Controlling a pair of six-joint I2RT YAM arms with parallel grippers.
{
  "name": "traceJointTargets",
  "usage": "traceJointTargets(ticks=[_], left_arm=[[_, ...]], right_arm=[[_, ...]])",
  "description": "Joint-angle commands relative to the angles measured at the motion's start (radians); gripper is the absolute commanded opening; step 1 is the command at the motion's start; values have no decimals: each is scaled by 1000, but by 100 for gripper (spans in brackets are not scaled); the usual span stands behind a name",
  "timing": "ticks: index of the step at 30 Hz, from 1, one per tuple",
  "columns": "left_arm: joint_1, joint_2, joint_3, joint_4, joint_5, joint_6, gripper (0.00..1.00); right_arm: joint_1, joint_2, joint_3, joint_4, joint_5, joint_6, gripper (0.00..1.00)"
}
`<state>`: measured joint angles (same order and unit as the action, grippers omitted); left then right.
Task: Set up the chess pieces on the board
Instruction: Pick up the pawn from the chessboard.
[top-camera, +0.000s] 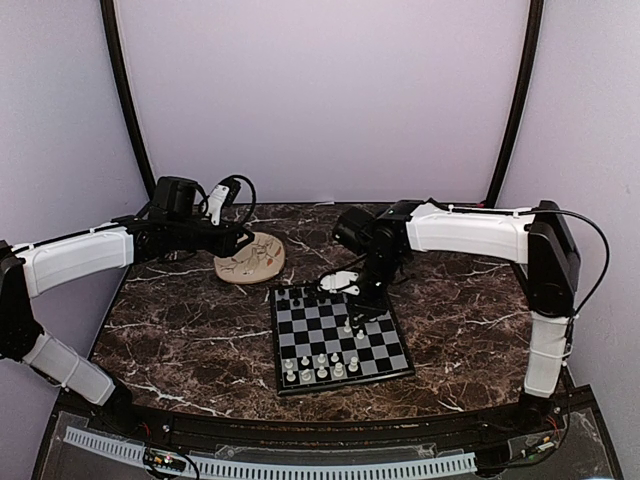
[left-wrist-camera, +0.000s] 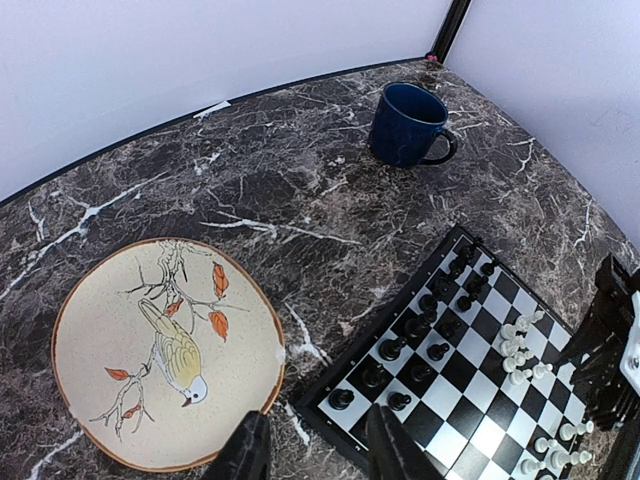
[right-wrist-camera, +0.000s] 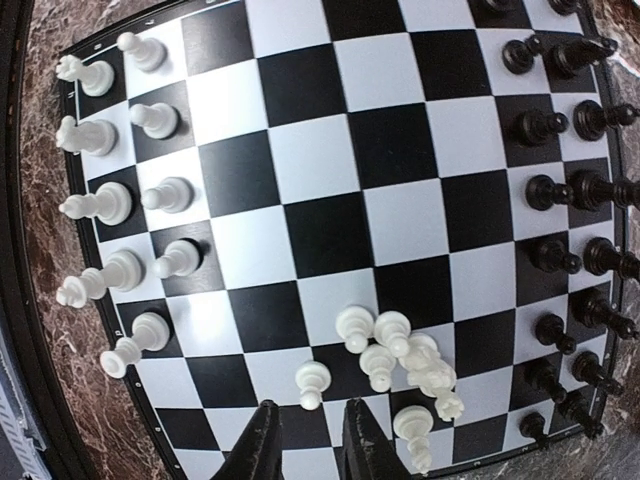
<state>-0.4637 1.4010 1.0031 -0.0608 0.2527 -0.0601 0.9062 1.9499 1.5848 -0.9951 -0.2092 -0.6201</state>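
The board (top-camera: 372, 352) lies mid-table with black pieces (top-camera: 296, 297) along its far edge and white pieces (top-camera: 320, 366) along its near edge. In the right wrist view, white pieces (right-wrist-camera: 120, 200) stand in two rows at the left, black pieces (right-wrist-camera: 565, 190) at the right, and a loose cluster of white pieces (right-wrist-camera: 405, 360) lies near the bottom. My right gripper (right-wrist-camera: 312, 445) hovers open and empty over the board (right-wrist-camera: 320, 150), just behind a white pawn (right-wrist-camera: 313, 383) at the edge of the cluster. My left gripper (left-wrist-camera: 315, 455) is open and empty above the table, between the plate and the board's corner (left-wrist-camera: 325, 425).
A round beige plate (left-wrist-camera: 100, 330) with a bird drawing lies left of the board and also shows in the top view (top-camera: 268, 262). A dark blue mug (left-wrist-camera: 408, 122) stands at the far side of the marble table. White walls enclose the back and sides.
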Motion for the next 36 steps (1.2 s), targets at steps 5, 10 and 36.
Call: traceJointTargets(ticks=[5, 10, 36], left_arm=[[-2, -2, -4, 0, 16, 14, 35], [-2, -4, -2, 0, 18, 16, 35], [-2, 10, 2, -5, 29, 19, 35]], right_arm=[[-25, 32, 30, 33, 11, 29, 21], [-26, 59, 45, 34, -1, 33, 20], [-16, 157, 80, 43, 10, 53, 21]])
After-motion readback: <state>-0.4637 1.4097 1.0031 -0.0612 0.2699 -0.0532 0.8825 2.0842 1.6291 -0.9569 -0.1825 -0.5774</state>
